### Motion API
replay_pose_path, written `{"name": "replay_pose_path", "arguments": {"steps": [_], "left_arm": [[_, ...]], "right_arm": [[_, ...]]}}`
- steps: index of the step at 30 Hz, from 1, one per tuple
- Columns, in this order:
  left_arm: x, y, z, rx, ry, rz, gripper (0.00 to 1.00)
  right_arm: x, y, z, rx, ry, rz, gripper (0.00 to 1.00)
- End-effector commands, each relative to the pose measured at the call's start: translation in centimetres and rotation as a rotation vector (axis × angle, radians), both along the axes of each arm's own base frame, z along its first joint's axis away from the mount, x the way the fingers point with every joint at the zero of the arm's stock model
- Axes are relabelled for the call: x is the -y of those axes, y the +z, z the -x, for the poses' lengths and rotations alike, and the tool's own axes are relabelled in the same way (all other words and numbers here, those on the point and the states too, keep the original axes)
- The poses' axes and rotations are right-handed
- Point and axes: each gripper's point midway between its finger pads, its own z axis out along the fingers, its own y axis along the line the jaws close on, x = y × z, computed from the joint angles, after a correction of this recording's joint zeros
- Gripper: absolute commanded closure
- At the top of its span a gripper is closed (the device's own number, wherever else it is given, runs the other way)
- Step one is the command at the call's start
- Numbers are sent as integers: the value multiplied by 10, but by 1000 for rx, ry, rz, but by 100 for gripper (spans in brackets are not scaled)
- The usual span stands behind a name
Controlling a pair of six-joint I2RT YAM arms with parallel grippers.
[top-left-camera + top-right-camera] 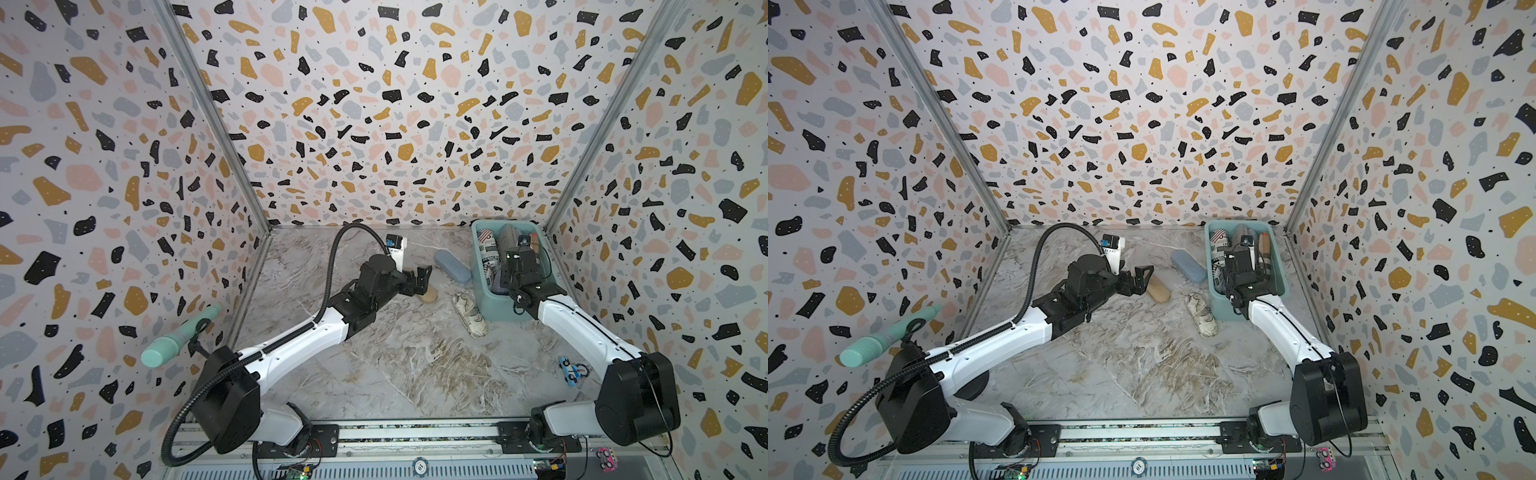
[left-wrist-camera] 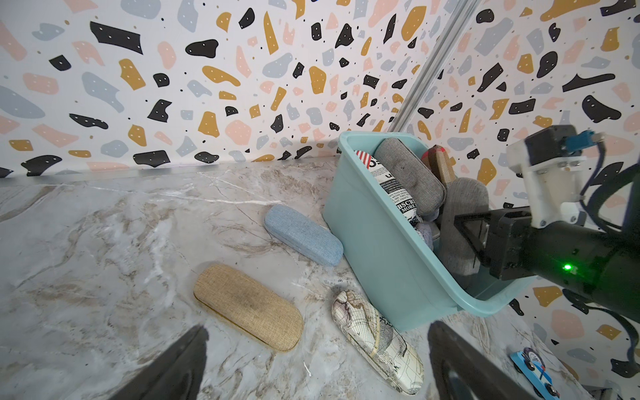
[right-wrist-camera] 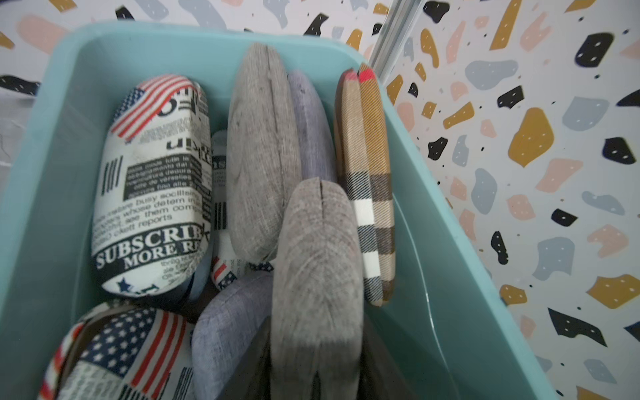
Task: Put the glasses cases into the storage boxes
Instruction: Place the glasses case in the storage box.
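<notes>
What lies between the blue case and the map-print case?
Nothing: the table between the blue case and the map-print case is bare, beside the tub wall. The left wrist view shows it plainly.

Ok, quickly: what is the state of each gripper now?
Left gripper: open, holding nothing.
Right gripper: closed on a grey fabric glasses case, inside the teal tub.

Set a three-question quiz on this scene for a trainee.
1. How many glasses cases lie on the table outside the teal tub?
2. True or false: the left hand is shut.
3. Which case does the right hand hold? A the plaid case; B the grey case; C the newspaper-print case.
Key: 1. Three: blue case, tan case, map-print case. 2. False, open. 3. B.
</notes>
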Motion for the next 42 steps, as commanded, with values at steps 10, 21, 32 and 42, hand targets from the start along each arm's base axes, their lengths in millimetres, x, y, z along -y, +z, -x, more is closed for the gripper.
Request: {"name": "replay_pose_path", "arguments": {"steps": [10,21,32,42], "left_arm": [[0,7,-7,19,14,25,1],[-7,10,-9,24,42,21,0],[-41,8,-24,13,223,7,1],[-95,-10,-52,-78,439,31,1]], "right_arm": [[-16,19,-3,22,54,-80,48],[-47,63,-1,112,178,-172,44],[-152,89,12,138,479,-174,41],[-219,47,15,-5,692,-193,28]]}}
